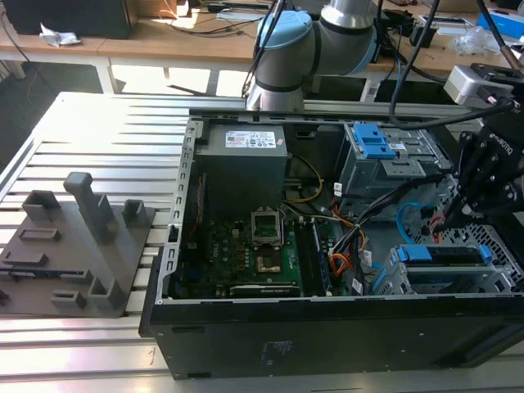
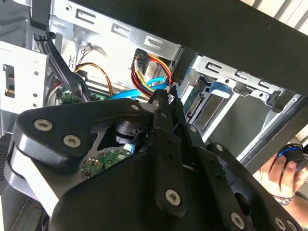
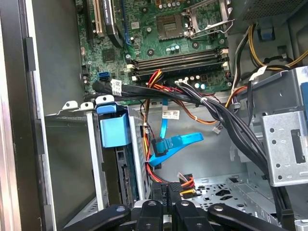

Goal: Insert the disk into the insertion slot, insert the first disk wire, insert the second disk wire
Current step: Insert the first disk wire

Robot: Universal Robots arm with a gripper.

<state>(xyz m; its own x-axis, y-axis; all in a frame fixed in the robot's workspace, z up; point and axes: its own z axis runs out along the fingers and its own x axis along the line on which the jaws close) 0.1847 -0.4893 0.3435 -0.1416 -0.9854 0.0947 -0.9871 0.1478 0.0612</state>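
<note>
Placement of the disk (image 1: 446, 255) inside the drive cage (image 1: 458, 284) is shown in the exterior view. The cage is located at the near corner of the open computer case (image 1: 327, 336), toward the exterior view's right. In the first wrist view the blue frame of the disk (image 3: 113, 130) is seen seated between the silver walls of the cage (image 3: 94, 163).

The gripper (image 1: 458, 205) is positioned above the case floor, just beyond the cage on its far side. In both wrist views the jaws are seen drawn together at the tips (image 3: 170, 191) (image 2: 161, 98). Something is most likely pinched between them. A bundle of red, yellow and black wires (image 3: 186, 181) is located right at the tips.

The light blue flat cable (image 3: 180, 143) is looped in the space beside the cage, near the gripper but apart from it. Its dark plug end (image 3: 159, 145) is seen hanging free of the disk. The same cable (image 1: 407, 214) is visible in the exterior view between the circuit board (image 1: 254, 246) and the gripper.

A grey cage with blue clips (image 1: 372, 141) is mounted farther back. A grey fixture (image 1: 78, 237) is placed on the slatted table (image 1: 106, 123) at the exterior view's left. A person's hand (image 2: 281, 168) is seen outside the case in the second wrist view.
</note>
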